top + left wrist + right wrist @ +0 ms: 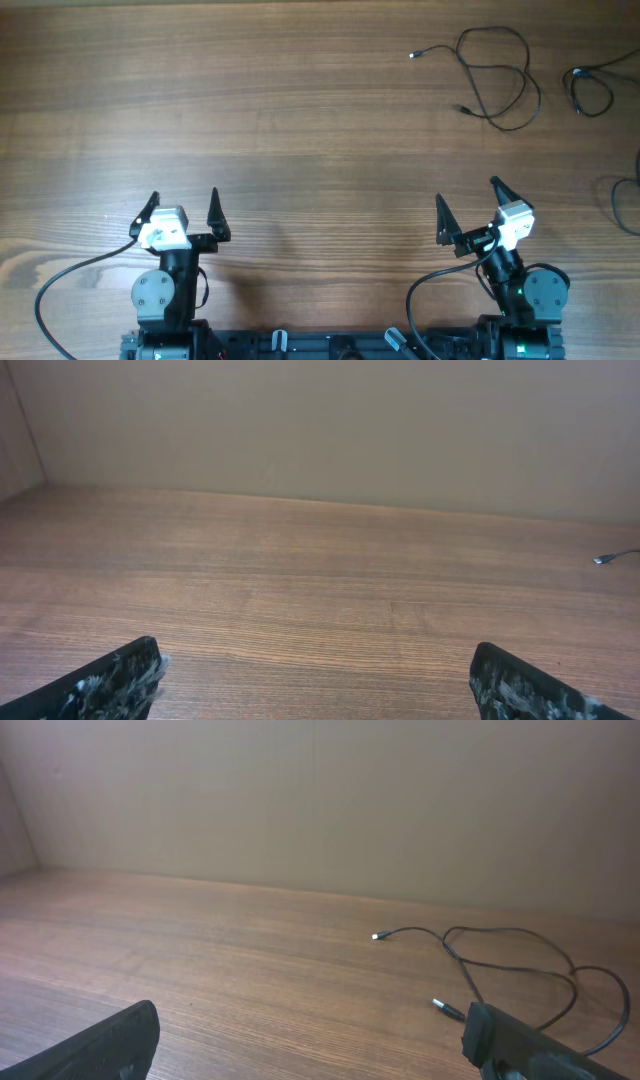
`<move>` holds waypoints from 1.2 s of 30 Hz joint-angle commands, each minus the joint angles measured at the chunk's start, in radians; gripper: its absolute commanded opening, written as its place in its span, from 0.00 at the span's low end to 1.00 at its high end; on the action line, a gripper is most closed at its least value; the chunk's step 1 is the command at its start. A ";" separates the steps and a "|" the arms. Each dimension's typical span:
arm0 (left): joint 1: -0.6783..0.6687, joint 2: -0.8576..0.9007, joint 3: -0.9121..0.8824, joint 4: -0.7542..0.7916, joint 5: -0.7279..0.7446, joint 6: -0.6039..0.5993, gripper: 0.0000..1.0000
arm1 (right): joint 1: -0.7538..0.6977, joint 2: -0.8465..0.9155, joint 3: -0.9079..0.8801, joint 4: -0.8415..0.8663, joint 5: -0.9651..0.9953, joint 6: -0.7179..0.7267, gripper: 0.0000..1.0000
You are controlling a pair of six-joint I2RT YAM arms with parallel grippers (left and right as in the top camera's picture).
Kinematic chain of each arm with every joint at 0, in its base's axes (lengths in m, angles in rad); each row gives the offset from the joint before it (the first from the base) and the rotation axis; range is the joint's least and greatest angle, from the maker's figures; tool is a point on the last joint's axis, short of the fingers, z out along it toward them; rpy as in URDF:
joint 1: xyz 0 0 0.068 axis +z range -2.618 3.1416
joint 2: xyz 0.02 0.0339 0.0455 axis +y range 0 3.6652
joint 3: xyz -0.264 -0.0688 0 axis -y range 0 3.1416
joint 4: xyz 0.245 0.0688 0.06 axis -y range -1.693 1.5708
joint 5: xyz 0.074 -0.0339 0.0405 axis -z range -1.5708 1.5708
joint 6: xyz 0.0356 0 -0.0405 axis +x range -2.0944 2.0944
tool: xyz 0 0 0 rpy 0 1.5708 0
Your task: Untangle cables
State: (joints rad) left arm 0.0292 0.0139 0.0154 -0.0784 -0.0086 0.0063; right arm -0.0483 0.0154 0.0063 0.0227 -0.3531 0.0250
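Looking down from overhead, both arms sat at the near edge of the wooden table (300, 120). The left gripper (182, 212) and the right gripper (468, 205) each had jaws spread wide, nothing between them. The cables lay far off in the right rear corner: one looped cable (497, 75) sprawled loose with two small plug ends showing, a second cable (592, 90) just to its right near the frame edge, and a third cord (622, 205) curving in at the right margin. As far as I could tell they lay as separate loops, not a knot, though the second one's loop was too small to read clearly. All were well apart from either gripper.

From the left wrist, only the two open fingertips (120, 675) and bare wood showed, plus one tiny plug end (604, 559) at the far right.

From the right wrist, the looped cable (510, 965) lay ahead and to the right, its plugs free on the table, the fingertips (520, 1040) wide and empty.

Judgement: the work looked either unstarted or finished, with the arms parked. If anything remained, the next move would call for the right arm to reach forward and rightward to the nearest loop and check for crossings.
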 commanded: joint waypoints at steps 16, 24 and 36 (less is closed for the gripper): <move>0.008 -0.009 -0.009 0.003 0.012 0.005 1.00 | 0.006 -0.011 -0.001 0.005 0.017 0.002 1.00; 0.008 -0.009 -0.009 0.003 0.012 0.005 1.00 | 0.006 -0.011 -0.001 0.005 0.017 0.002 1.00; 0.008 -0.009 -0.009 0.003 0.012 0.005 1.00 | 0.005 -0.012 -0.001 0.000 0.050 -0.021 1.00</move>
State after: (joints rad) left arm 0.0292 0.0139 0.0154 -0.0784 -0.0086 0.0063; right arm -0.0483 0.0154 0.0063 0.0227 -0.3504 0.0246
